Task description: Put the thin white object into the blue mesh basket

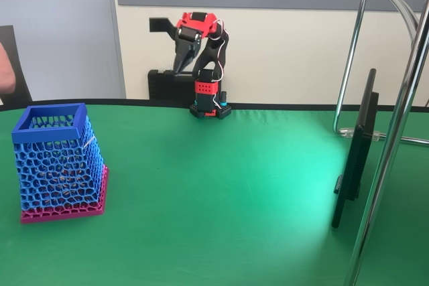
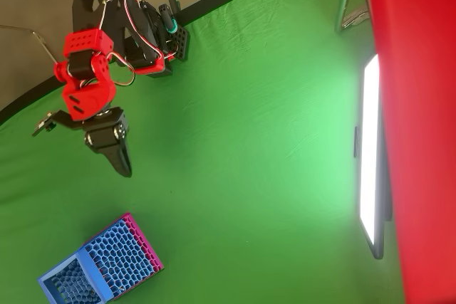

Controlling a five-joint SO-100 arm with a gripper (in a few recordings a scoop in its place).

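The blue mesh basket [image 1: 59, 162] stands upright on its magenta base at the left of the green table, and sits at the bottom left in the overhead view [image 2: 100, 268]. A thin pale streak [image 1: 89, 140] shows at the basket's upper right wall. It looks like the thin white object lying inside against the lattice. The red and black arm is folded up at the table's far edge. Its gripper [image 1: 179, 65] points down, shut and holding nothing, well away from the basket. In the overhead view the gripper [image 2: 122, 165] tapers toward the basket.
A dark flat screen on a stand [image 1: 355, 159] stands edge-on at the right, with a chrome tube frame [image 1: 395, 132] around it. Part of a person [image 1: 5, 68] shows at the left edge. A blurred red shape [image 2: 420, 119] covers the overhead view's right side.
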